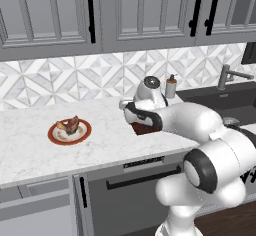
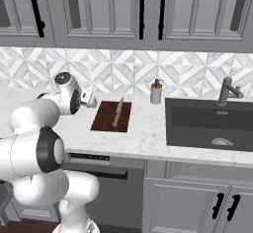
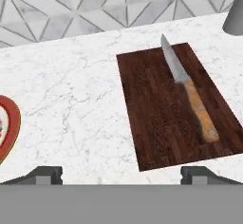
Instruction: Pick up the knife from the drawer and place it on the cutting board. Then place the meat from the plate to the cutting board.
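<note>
The knife (image 3: 187,88), silver blade and light wooden handle, lies lengthwise on the dark reddish-brown cutting board (image 3: 156,118), toward its right side. In the right base view the knife (image 2: 118,112) rests on the board (image 2: 105,118) just right of my gripper (image 2: 93,101). My gripper (image 3: 123,174) hovers above the counter, left of and short of the board, open and empty, its fingertips (image 3: 45,173) far apart. The meat (image 1: 69,125) sits on the orange-rimmed plate (image 1: 54,136) further left; the plate's rim (image 3: 13,123) shows at the hand view's left edge. The drawer (image 1: 35,197) stands out at lower left.
A soap dispenser (image 2: 156,92) stands against the tiled wall behind the board. The dark sink (image 2: 212,121) and faucet (image 2: 227,90) lie to the right. Grey wall cabinets (image 1: 55,10) hang above the white marble counter (image 1: 30,150). My arm hides most of the board (image 1: 142,128) in the left base view.
</note>
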